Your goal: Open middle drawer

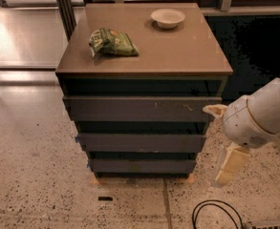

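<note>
One squat cabinet [139, 87] with a brown worktop [177, 51] shows three dark grey drawer fronts. The middle drawer [142, 142], flat, handleless, blue-tagged at its left end, sits shut between the others. One pale robot claw [227, 151] hangs near its right end; it is wide open. The worktop carries one crumpled green snack bag [113, 42] and one small white bowl [167, 18].

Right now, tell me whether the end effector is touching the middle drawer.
Apart. The camera view shows the end effector hanging off the cabinet's right side, with speckled floor visible between it and the middle drawer's right end.
</note>
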Controlling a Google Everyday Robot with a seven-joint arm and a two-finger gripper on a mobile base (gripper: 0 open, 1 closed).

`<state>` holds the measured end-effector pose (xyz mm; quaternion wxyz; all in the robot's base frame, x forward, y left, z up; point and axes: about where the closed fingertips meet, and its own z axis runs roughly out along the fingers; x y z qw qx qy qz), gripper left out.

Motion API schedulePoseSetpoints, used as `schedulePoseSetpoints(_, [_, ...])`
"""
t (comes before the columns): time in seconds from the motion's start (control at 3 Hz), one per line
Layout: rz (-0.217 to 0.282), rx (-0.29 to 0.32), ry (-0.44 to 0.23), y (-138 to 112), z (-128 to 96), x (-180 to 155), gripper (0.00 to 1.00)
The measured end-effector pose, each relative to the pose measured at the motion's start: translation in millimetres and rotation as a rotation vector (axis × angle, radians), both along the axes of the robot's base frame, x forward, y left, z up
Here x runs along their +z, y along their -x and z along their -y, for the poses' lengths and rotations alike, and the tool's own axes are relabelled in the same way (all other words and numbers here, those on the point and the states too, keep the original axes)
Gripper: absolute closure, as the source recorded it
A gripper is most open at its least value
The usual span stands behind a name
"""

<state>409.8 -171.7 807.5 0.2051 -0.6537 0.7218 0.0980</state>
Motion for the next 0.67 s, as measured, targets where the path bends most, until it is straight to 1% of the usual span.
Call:
schedulePoseSetpoints(0.33, [0.019,0.0,-0.014,1.2,-0.2,2.8,0.0])
schedulePoseSetpoints(0.67, [0.033,0.022,-0.048,5.7,-14.1,-26.1,0.0])
